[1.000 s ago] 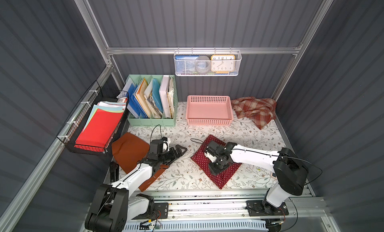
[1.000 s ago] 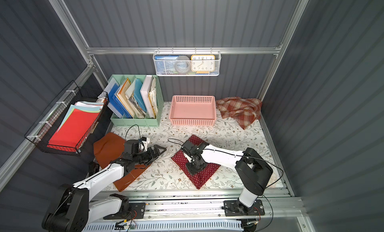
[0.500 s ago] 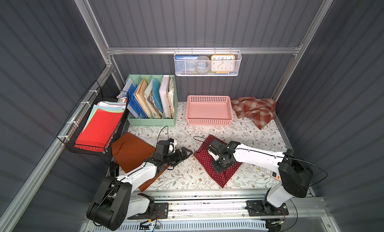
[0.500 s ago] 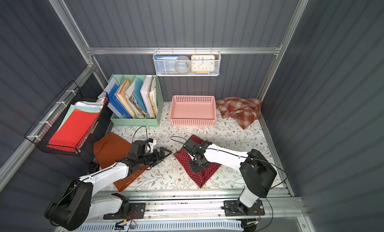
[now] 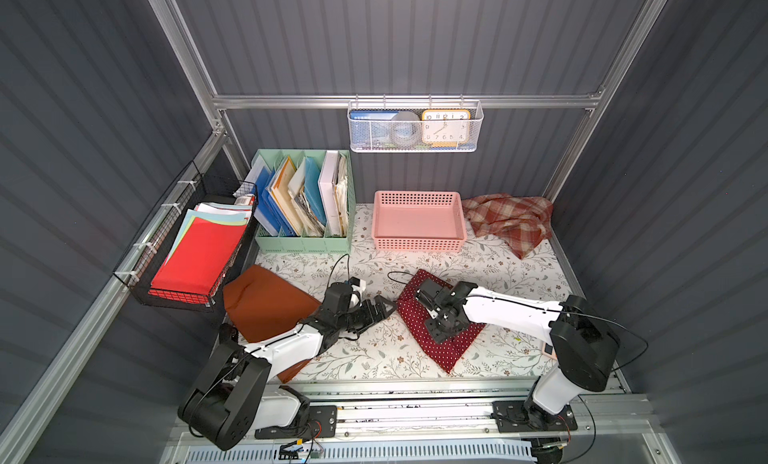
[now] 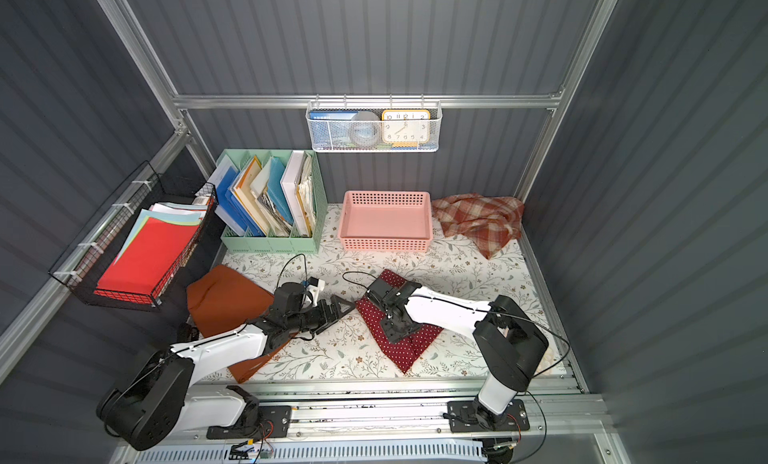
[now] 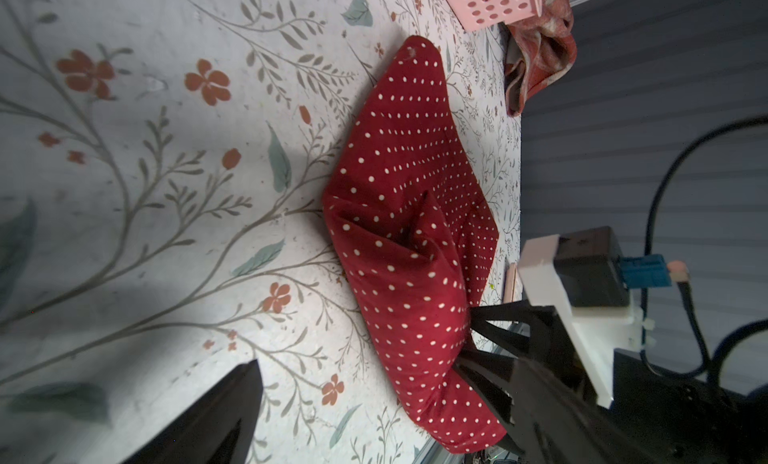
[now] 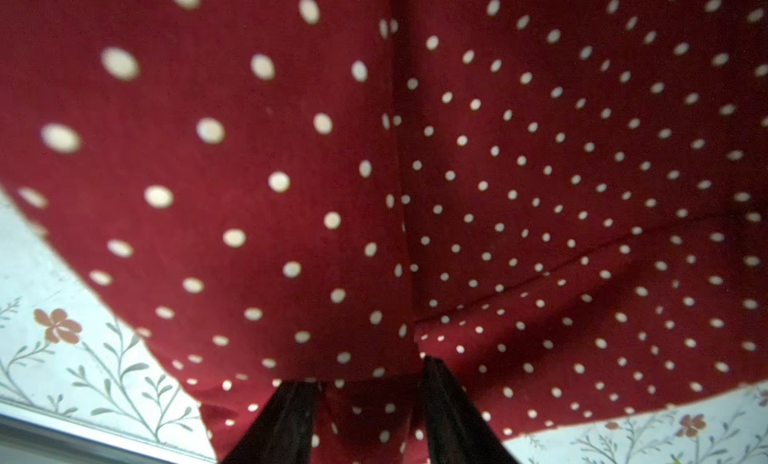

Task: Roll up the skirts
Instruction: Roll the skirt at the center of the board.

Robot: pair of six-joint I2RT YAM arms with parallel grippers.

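One pair of jaws has cloth in it: the right jaws are closed part-way on a thick raised fold of the dotted skirt [image 8: 540, 170], and the right wrist view shows the dark red cloth bunched between the two fingers [image 8: 286, 420]. The left jaws stand wide open and empty, low over the bare worktop [image 5: 374, 358]. In both top views they point at the near edge of that skirt but are apart from it.

The dotted skirt lies at the middle front of the worktop. It is mostly spread flat, with only a loose hump and a crease beside the right jaws. I judge this to be the start of its first turn, not a roll.

To the left, the orange skirt [image 5: 266, 304] lies flat and unrolled, partly under the left arm, with one corner reaching the front edge. In the back right corner the plaid skirt [image 5: 511, 216] sits crumpled and untouched, just beside the pink basket [image 5: 417, 243].

No skirt is rolled; all three are left to do, and the dotted one is barely begun.
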